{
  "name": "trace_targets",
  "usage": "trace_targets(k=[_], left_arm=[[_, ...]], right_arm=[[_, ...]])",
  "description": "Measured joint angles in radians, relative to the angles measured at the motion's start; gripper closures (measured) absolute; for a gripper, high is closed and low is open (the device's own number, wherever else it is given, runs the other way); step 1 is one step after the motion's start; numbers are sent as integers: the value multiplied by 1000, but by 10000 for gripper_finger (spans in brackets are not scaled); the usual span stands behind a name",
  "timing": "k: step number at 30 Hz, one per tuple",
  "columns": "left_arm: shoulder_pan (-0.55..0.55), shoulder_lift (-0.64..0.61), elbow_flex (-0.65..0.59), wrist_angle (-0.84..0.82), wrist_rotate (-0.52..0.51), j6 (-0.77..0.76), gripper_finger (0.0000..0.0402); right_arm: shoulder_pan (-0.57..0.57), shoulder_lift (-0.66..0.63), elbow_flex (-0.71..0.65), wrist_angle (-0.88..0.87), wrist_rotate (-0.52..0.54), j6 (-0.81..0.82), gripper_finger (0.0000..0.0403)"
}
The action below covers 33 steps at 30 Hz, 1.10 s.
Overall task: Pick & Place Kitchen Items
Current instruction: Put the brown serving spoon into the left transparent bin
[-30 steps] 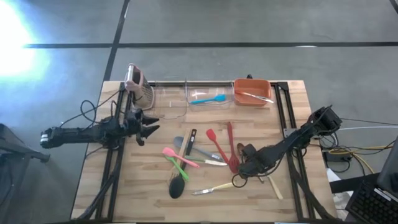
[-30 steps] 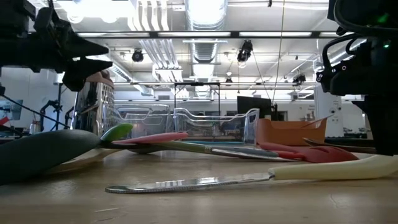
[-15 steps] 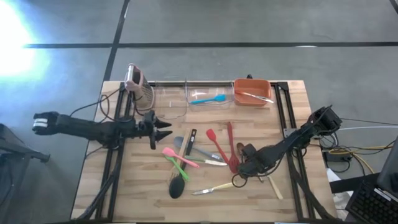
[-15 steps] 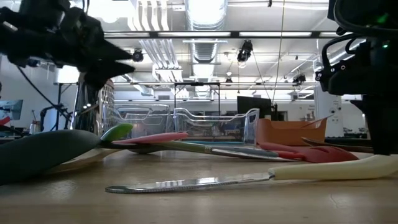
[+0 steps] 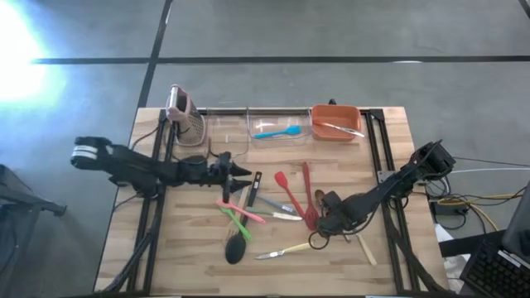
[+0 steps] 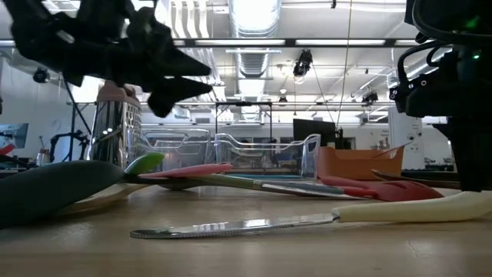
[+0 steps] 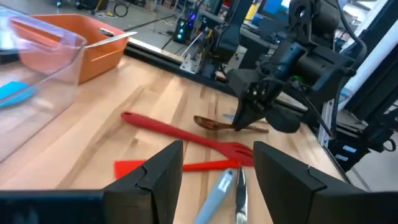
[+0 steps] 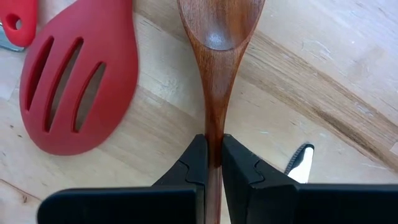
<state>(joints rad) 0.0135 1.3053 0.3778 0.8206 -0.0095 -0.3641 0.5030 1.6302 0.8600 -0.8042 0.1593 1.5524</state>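
Observation:
Several kitchen items lie mid-table: a pink spatula (image 5: 228, 203), a green spoon (image 5: 238, 220), a black ladle (image 5: 236, 248), a red spatula (image 5: 286, 189), a red slotted turner (image 5: 308, 199) and a pale-handled knife (image 5: 278, 251). My left gripper (image 5: 245, 175) is open and empty, above the table just left of the black ladle's handle; its fingers (image 7: 163, 175) frame the red utensils. My right gripper (image 5: 325, 217) is shut on a brown wooden spoon (image 8: 219, 37), next to the turner's head (image 8: 74, 93). My right gripper pinches the wooden spoon's handle (image 8: 213, 140) between its two fingers, just behind the bowl's neck. The fingers come slanting down from the table's right. The bowl (image 7: 210, 122) points away from the gripper, low and level over the wood; whether it rests there I cannot tell.
Along the far edge stand a pink-topped grater (image 5: 182, 112), a clear bin (image 5: 222, 132), a clear bin holding a blue spatula (image 5: 277, 130) and a red-orange bin (image 5: 335, 122) holding a knife. Another pale handle (image 5: 365, 248) lies near my right gripper. Bare wood lies at the near left.
My left gripper has gone toward the table's right edge, from beside the grater to the left side of the utensil pile, staying open and above the table. My right gripper and the spoon have kept still.

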Motion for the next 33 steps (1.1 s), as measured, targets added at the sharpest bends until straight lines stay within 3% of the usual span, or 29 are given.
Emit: trace_targets(k=[12, 19, 26, 33], left_arm=[[0, 348, 305, 18, 84, 31, 204], [5, 501, 420, 36, 107, 42, 204], [5, 589, 503, 38, 143, 25, 204], [5, 600, 512, 37, 151, 21, 204]], right_arm=[[1, 0, 0, 2, 0, -4, 390], [1, 0, 0, 4, 0, -7, 390], [1, 0, 0, 5, 5, -11, 390], [0, -50, 0, 5, 61, -23, 390]])
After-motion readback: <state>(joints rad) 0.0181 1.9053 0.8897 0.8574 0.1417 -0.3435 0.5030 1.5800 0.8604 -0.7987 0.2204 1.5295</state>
